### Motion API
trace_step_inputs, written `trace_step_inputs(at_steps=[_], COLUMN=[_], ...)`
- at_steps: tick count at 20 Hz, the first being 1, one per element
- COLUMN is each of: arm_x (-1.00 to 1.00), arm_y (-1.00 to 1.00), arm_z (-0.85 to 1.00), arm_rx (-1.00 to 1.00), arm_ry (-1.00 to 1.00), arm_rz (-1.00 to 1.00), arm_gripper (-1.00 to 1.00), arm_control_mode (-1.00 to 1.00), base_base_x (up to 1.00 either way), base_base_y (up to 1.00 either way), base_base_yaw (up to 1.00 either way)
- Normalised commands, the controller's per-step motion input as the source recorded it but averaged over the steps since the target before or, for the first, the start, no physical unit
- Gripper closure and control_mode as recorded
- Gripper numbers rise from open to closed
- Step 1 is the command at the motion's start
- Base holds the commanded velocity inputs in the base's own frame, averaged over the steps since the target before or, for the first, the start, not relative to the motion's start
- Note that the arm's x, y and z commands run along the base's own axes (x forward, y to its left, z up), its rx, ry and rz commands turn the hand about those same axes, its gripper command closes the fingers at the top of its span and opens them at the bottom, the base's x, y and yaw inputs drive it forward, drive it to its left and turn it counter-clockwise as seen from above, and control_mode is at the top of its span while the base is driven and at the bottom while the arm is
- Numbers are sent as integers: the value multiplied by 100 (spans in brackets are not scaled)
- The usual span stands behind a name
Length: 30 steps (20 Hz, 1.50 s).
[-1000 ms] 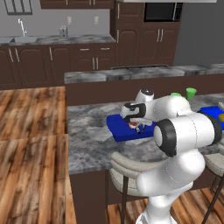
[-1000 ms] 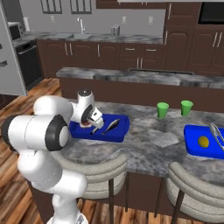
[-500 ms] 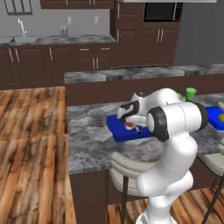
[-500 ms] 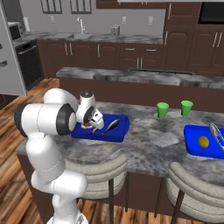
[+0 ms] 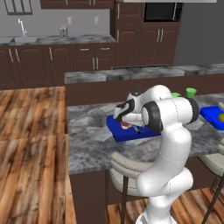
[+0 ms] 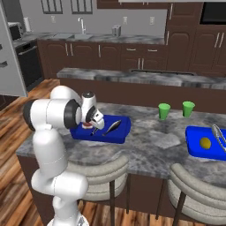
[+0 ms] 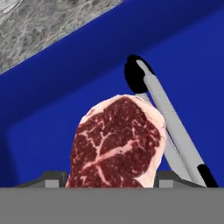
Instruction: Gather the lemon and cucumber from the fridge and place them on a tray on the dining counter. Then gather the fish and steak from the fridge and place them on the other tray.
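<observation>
Left base view. Kitchen: dark-wood cabinets along the back wall, a sink faucet at far left, wood plank floor. The dining counter [image 5: 92, 131] has a grey marbled top over a dark brown base, and a second marbled ledge stands behind it. Two blue trays: the near tray [image 5: 114, 129] under the arm, the far tray [image 5: 212, 117] at the right edge carrying a yellow lemon [image 5: 221, 117]. The gripper [image 5: 126, 124] hangs low over the near tray, with the steak [image 5: 126, 126] showing as a red patch right at it. One green cup [image 5: 191, 92] is plain; a second is mostly hidden behind the arm. Two stools [image 5: 127, 165] stand under the counter edge.

Right base view. Grey fridge [image 6: 9, 62] at the left edge. Two trays again: the near tray [image 6: 121, 132] holds the steak [image 6: 88, 126] at the gripper [image 6: 94, 123] and, beside it, a slim dark fish [image 6: 111, 126]. The far tray [image 6: 197, 143] holds one lemon [image 6: 205, 142] and pale tongs [image 6: 219, 136]. Two green cups [image 6: 164, 111] sit between the trays, well apart from each.

Hand view. The steak [image 7: 119, 146] stands between the half-spread jaws over the tray floor [image 7: 52, 127]. Whether the fingers [image 7: 53, 180] press it, the observer cannot tell. Grey tongs with dark tips [image 7: 168, 122] lie just beside it. Marbled counter [image 7: 39, 26] at the top.
</observation>
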Motion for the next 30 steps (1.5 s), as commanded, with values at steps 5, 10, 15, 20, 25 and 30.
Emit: trace_step_inputs(at_steps=[5,10,15,20,25,30], arm_x=[-6,-23,-29,-43,-55,-78], arm_y=[0,0,-10,-21,-36,-25], arm_z=[-8,11,45,58,72,68], arm_rx=[1,2,3,2,5,3], arm_ry=[-2,-2,-1,0,0,-1], arm_rz=[1,0,0,-2,-2,0], arm_gripper=[-100,-100,-100,-100,-100,-100], arm_control_mode=[-100,-100,-100,-100,-100,-100], base_base_x=[0,0,0,0,0,0], base_base_y=[0,0,0,0,0,0], base_base_yaw=[0,0,0,0,0,0])
